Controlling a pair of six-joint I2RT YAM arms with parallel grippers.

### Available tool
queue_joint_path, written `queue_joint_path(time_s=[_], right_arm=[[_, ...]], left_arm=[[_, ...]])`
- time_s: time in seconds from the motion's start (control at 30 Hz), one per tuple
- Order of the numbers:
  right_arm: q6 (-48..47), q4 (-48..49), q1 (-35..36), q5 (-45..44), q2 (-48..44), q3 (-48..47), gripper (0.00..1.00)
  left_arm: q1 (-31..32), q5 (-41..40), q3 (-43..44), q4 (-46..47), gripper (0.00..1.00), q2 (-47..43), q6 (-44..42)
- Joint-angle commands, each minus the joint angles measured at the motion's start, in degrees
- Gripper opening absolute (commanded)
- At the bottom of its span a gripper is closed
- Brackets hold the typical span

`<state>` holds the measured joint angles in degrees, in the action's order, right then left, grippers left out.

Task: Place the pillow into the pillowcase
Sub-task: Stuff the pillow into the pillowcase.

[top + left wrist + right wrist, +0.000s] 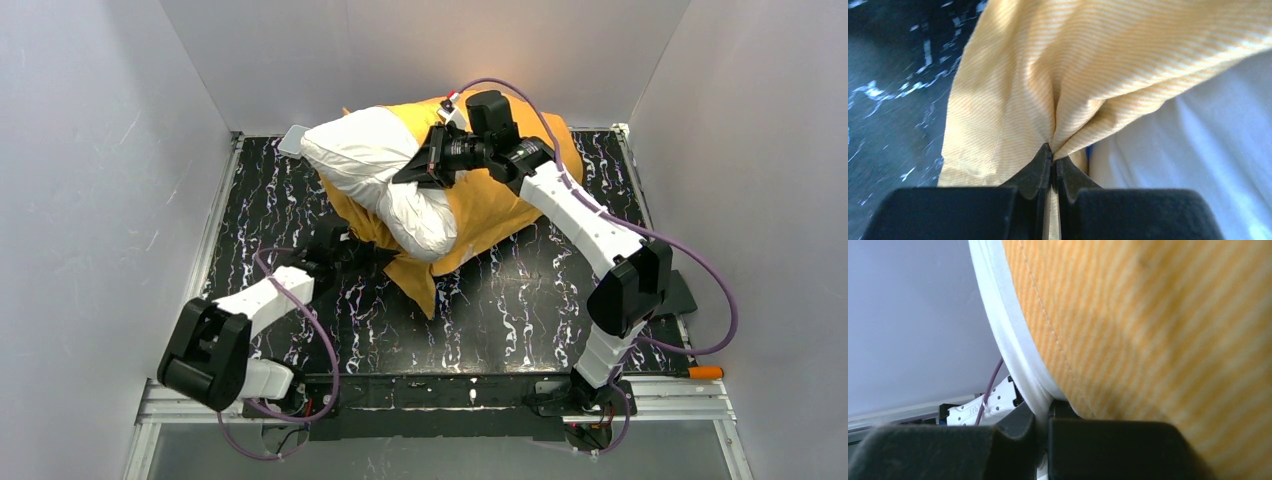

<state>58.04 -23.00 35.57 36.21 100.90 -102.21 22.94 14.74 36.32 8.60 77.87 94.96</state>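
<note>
Orange-yellow cloth fills the far middle of the desk (520, 300) from above: the pillowcase (490, 205) lies there showing its reverse side. The pillow (375, 160) is partly inside it, and its white bulk bulges out toward the far left corner. The left end effector (352, 250) reaches to the case's near-left edge. The right end effector (408, 172) sits on top, where white meets orange.

From the left wrist, the jaws are clenched on a gathered pinch of striped yellow cloth, with the pillow just to the right.

From the right wrist, the jaws are clamped on a folded white edge. I take it for the pillow's seam, and orange cloth presses against it.

My worry is the left pinch. It holds only a small gather, so a hard pull over that plump end could slip the cloth free or bunch the opening shut. If the right grip has caught case and pillow together, the two would drag as one.

Only a scrap of blue shows, by the left jaws. The case's mouth is hidden under the pillow, and I cannot tell how far in the pillow sits.
</note>
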Motion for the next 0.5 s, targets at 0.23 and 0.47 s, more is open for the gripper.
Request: queue_joint_path(time_s=[0.23,0.47], right_arm=[[-7.0,-4.6,-2.2,-1.3,-5.7,-7.2,0.01],[-3.9,0.8,-2.2,1.6,-6.9,-2.8,0.01]], left_arm=[[-1.5,-12.0,-1.9,-41.5,0.00,-19.2,0.6],[-1.5,-11.9,7.0,-42.1,0.45,-19.4,-13.3]])
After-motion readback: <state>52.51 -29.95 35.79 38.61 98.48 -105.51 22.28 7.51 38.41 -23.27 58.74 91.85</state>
